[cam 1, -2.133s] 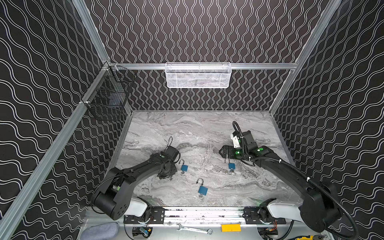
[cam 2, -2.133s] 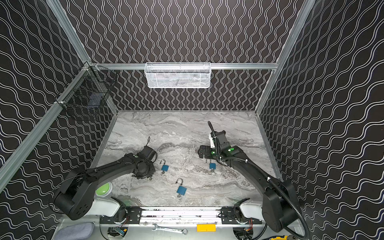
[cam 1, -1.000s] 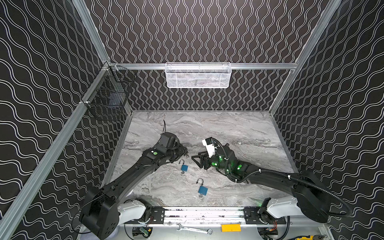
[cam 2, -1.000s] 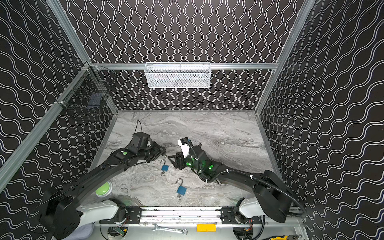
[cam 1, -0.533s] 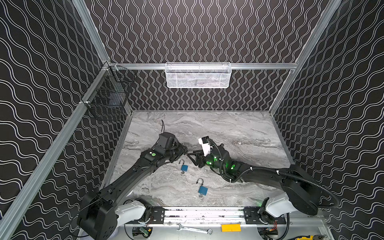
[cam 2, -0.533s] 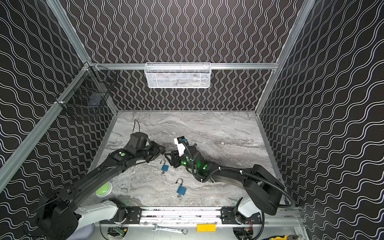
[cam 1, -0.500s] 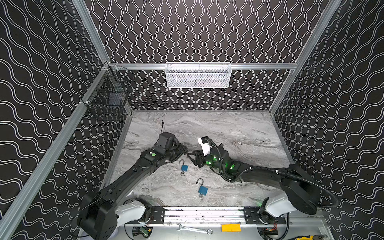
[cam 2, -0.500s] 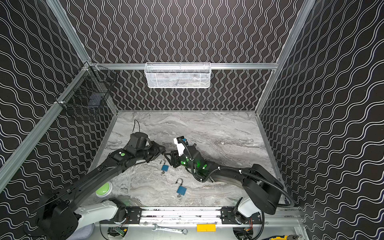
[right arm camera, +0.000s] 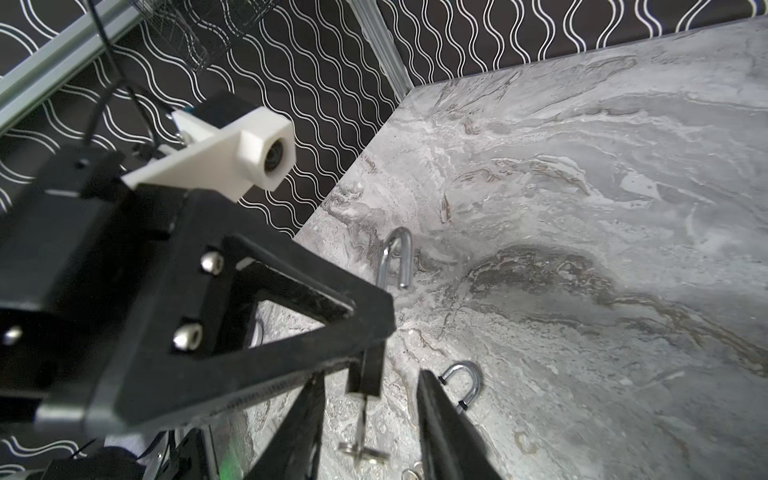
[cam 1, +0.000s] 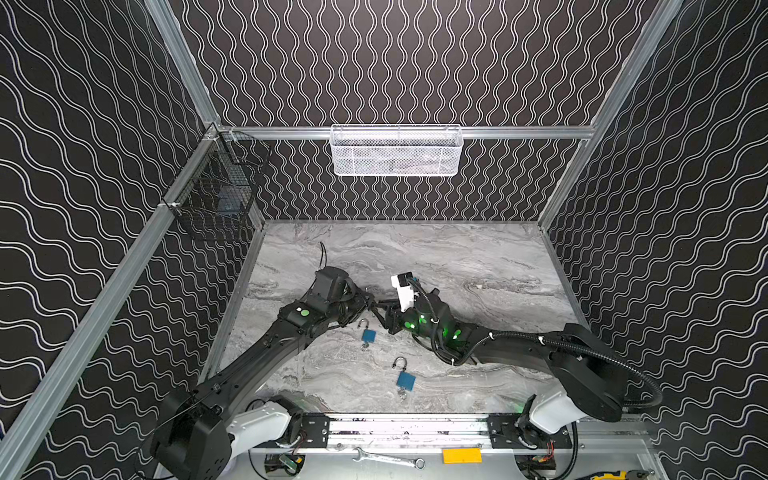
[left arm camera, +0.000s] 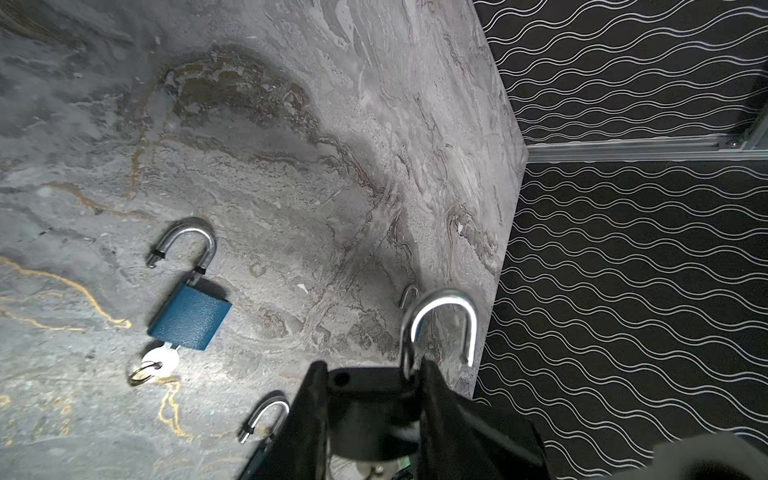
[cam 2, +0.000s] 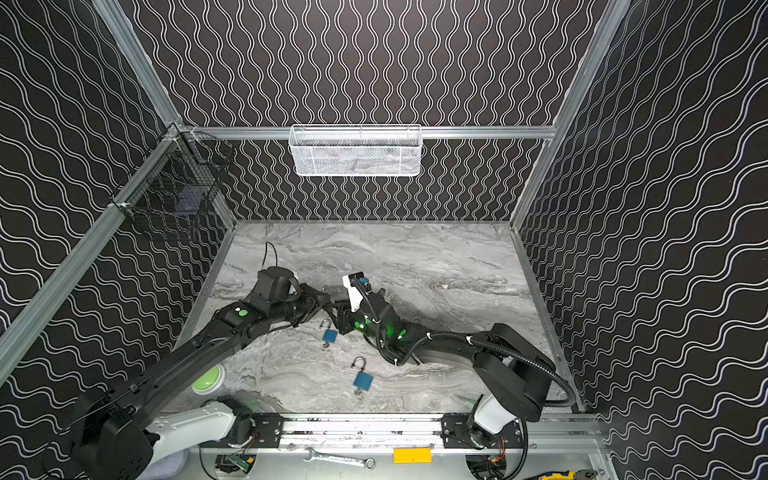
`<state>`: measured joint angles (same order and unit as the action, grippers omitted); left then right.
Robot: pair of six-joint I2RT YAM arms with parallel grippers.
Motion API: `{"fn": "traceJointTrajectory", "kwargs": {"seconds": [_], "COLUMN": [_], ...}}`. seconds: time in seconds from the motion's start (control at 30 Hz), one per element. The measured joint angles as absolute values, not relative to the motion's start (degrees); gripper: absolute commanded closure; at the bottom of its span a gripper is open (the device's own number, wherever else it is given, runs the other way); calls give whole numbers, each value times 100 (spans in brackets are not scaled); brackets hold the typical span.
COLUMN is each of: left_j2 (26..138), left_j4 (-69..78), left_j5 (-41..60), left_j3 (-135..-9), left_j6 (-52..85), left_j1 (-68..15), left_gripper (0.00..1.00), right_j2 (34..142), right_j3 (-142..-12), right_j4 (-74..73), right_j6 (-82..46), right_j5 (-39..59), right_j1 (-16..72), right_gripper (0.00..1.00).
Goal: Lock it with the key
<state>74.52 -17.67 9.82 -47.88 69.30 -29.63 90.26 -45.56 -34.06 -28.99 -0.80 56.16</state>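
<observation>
Key first: the small flat silver key point(right arm camera: 362, 449) hangs nearest you, between the parted jaws of your right pincer point(right arm camera: 370, 399), not yet gripped. It looks stiff and slippery; pinch its head squarely. Beyond, your left pincer point(left arm camera: 372, 376) clamps the probably weighty steel-shackled padlock point(left arm camera: 440, 324) above the grey marble tabletop point(cam 1: 478, 266). No writing is readable.

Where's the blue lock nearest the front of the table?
In a top view, that blue padlock lies on the marble table near the middle of its front edge, just in front of the other padlock lying there.
</observation>
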Motion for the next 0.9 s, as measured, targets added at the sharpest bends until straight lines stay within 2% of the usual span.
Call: {"fn": "traceJointTrajectory", "kwargs": {"seconds": [0.73,0.9], "left_j2": [7242,7240], "left_j4": [-1481,-1468], "left_j5": [980,982], "left_j3": [-4574,-4569], "left_j6": [7188,7188], "left_j1": [-2952,-2952], "left_gripper": [99,99], "right_j2": [9288,9288], "right_j3": [-4659,-4659], "right_j4": [-3677,-3680], "right_j6": [-3022,-3022], "right_j5": [-185,-228], "right_j1": [5754,5791], "right_gripper": [70,74]}}
